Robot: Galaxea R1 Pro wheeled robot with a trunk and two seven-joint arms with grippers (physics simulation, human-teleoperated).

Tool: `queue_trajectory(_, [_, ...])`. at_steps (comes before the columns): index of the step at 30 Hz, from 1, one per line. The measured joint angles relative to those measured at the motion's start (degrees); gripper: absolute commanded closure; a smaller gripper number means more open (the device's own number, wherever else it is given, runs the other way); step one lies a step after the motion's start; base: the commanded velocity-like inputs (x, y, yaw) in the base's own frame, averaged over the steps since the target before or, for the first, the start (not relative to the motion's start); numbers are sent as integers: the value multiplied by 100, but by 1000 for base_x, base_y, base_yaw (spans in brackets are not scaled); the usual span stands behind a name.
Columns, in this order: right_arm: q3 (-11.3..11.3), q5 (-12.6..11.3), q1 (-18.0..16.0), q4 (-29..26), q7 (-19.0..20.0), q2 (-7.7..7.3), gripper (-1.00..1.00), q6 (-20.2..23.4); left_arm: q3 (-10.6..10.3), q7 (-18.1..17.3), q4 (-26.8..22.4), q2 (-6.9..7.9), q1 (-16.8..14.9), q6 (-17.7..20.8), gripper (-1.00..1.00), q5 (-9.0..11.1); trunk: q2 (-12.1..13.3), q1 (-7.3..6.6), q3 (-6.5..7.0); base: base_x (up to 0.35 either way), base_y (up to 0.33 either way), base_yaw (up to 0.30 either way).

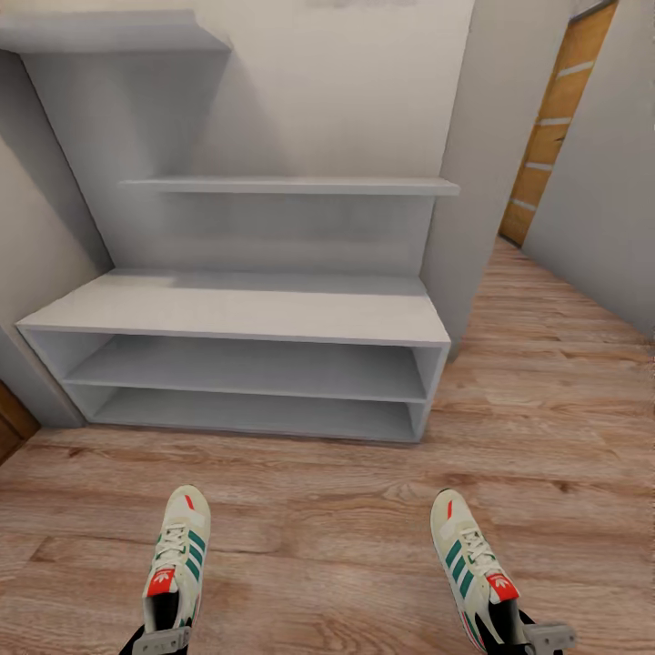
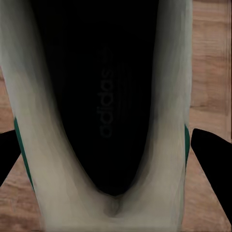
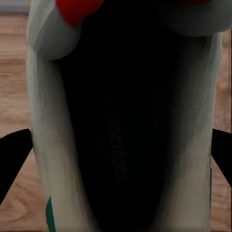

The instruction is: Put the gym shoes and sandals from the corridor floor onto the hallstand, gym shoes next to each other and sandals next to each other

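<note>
Each gripper holds one gym shoe above the corridor floor [image 1: 346, 546], near side of the hallstand [image 1: 246, 314]. Left gym shoe [image 1: 177, 559] in left gripper [image 1: 162, 639], fingers [image 2: 212, 159] clamped on either side of its heel; long axis near-to-far, toe toward the rack. Right gym shoe [image 1: 468, 564] in right gripper [image 1: 537, 637], fingers [image 3: 14, 154] flanking the heel; toe far, angled slightly left. Rack shelves bare

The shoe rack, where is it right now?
In the head view the shoe rack stands straight ahead against the wall, beyond the two gym shoes held over the wood floor.
</note>
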Motion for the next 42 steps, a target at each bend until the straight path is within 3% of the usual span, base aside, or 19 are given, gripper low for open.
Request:
queue_trajectory(15, [1,0,0,4,1,0,100,-1,1,0,7,3,0,-1,100,12,0,2,63,-198,-210,0])
queue_trajectory(34, [1,-5,-1,-11,-9,-2,100,-1,12,0,6,12,1,-1,100,15,0,-1,94,-20,-12,0])
queue_trajectory(37, [-455,-48,-1,-23,-281,-85,100,13,-40,-14,-22,-21,-71,96,100,-60,0,-1,94,0,0,0])
queue_trajectory(38, [-827,-79,-2,-48,-564,-125,100,28,-52,-16,-66,-32,-102,180,100,-93,0,-1,95,0,0,0])
queue_trajectory(42, [-1158,-29,0,-114,-912,-274,100,28,-59,-16,-277,-58,-366,689,100,-143,0,-1,95,0,0,0])
